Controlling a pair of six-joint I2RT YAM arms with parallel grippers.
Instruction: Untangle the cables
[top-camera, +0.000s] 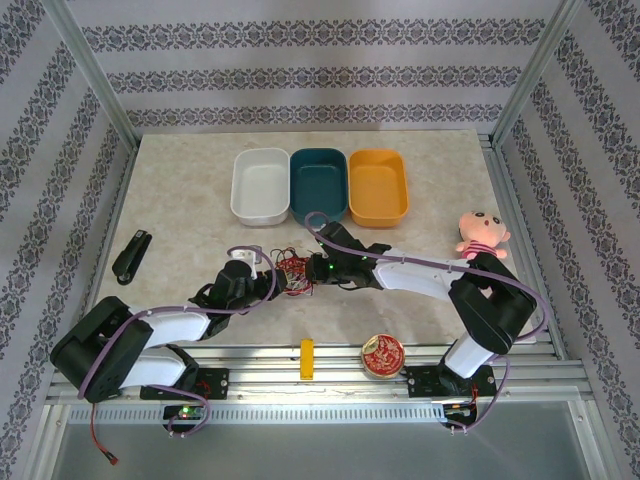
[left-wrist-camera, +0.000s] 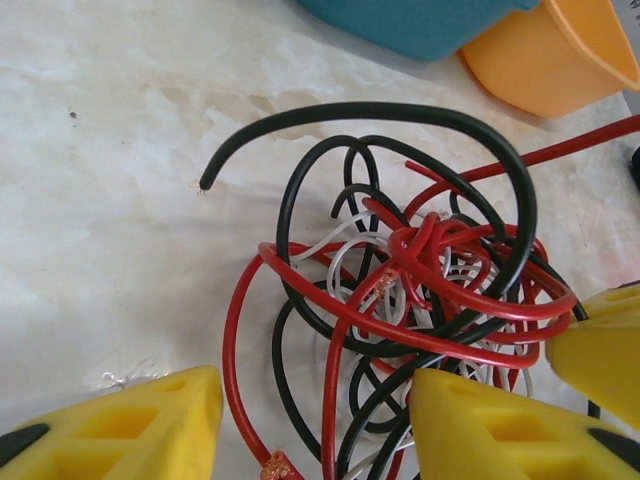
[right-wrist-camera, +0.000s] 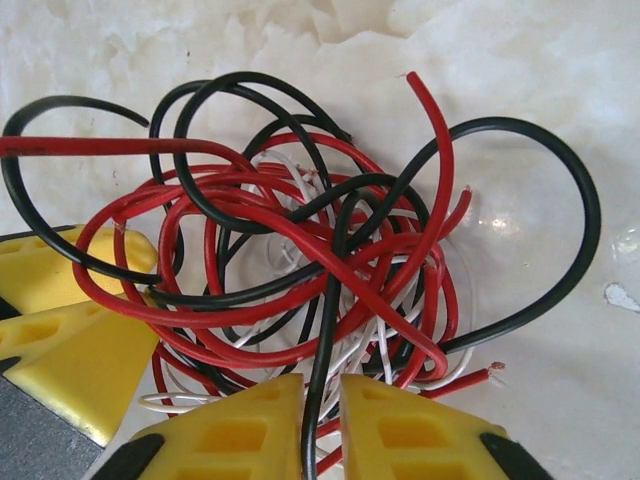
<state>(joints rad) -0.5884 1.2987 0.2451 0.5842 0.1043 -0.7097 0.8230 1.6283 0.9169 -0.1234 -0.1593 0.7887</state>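
Observation:
The cables (top-camera: 297, 272) lie as a fist-sized tangle of red, black and white wires on the marble table, between my two grippers. My left gripper (left-wrist-camera: 315, 430) is open at the tangle's left side, with red and black loops (left-wrist-camera: 345, 400) lying between its yellow fingers (left-wrist-camera: 120, 425). My right gripper (right-wrist-camera: 322, 430) is nearly closed, and its yellow fingers (right-wrist-camera: 420, 435) are closing around one black cable (right-wrist-camera: 325, 380) that runs up into the knot (right-wrist-camera: 320, 250). The two grippers (top-camera: 275, 283) (top-camera: 318, 272) face each other across the bundle.
White (top-camera: 261, 186), teal (top-camera: 319, 184) and orange (top-camera: 378, 186) bins stand in a row behind the tangle. A black device (top-camera: 131, 256) lies at the left, a pink doll (top-camera: 482, 233) at the right. A round tin (top-camera: 382, 356) and a yellow block (top-camera: 307, 358) sit at the near edge.

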